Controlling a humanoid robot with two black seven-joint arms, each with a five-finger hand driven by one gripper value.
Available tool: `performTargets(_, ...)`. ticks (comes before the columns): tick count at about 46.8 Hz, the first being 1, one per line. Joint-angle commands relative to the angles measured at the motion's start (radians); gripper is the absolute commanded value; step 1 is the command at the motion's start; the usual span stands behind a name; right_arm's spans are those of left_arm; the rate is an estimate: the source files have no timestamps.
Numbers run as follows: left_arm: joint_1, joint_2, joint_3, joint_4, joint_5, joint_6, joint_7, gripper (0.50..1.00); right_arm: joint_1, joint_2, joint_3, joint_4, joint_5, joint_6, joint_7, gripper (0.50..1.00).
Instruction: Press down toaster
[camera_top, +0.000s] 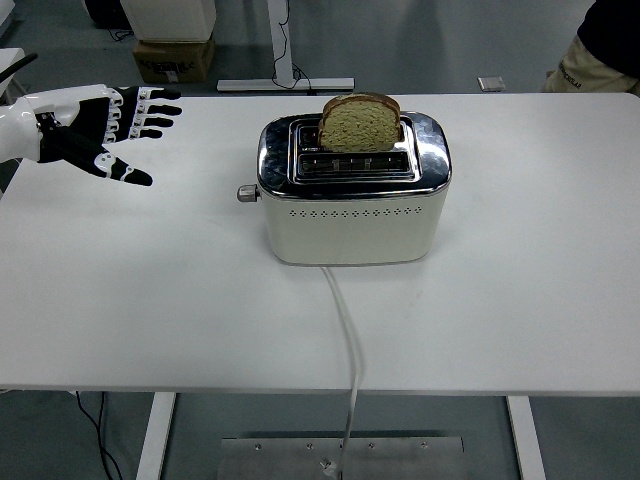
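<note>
Cream toaster (352, 205) mid-table, long axis left-right, lever (245, 193) on its left end, bread slice (360, 122) upright in rear slot, left hand (95, 130) spread wide, empty, well apart at left.

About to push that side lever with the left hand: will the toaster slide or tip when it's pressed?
The toaster looks squat and wide-based, so tipping seems unlikely. It sits on a smooth white table, so a sideways shove at the lever might slide it; press straight down. The left robot hand is open, well clear of it.
</note>
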Motion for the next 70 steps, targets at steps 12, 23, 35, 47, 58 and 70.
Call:
performTargets(12, -0.049, -0.001, 0.0, 0.0, 0.208, 0.0, 0.0, 1.0, 0.0, 0.0, 0.0, 0.0, 0.0, 0.0, 0.0, 1.0)
performTargets(23, -0.047, -0.039, 0.007, 0.0, 0.266, 0.0, 0.0, 1.0, 0.002, 0.0, 0.0, 0.0, 0.0, 0.0, 0.0, 1.0)
performTargets(35, -0.039, -0.056, 0.106, -0.063, 0.268, 0.0, 0.003, 1.0, 0.002, 0.0, 0.0, 0.0, 0.0, 0.0, 0.0, 1.0)
performTargets(47, -0.038, -0.056, 0.129, -0.07, 0.269, 0.0, 0.006, 1.0, 0.002, 0.0, 0.0, 0.0, 0.0, 0.0, 0.0, 1.0)
performTargets(58, -0.019, -0.073, 0.138, -0.066, 0.312, 0.0, 0.006, 1.0, 0.002, 0.0, 0.0, 0.0, 0.0, 0.0, 0.0, 0.998)
performTargets(70, -0.018, -0.11, 0.14, -0.058, 0.323, 0.0, 0.006, 1.0, 0.002, 0.0, 0.0, 0.0, 0.0, 0.0, 0.0, 1.0)
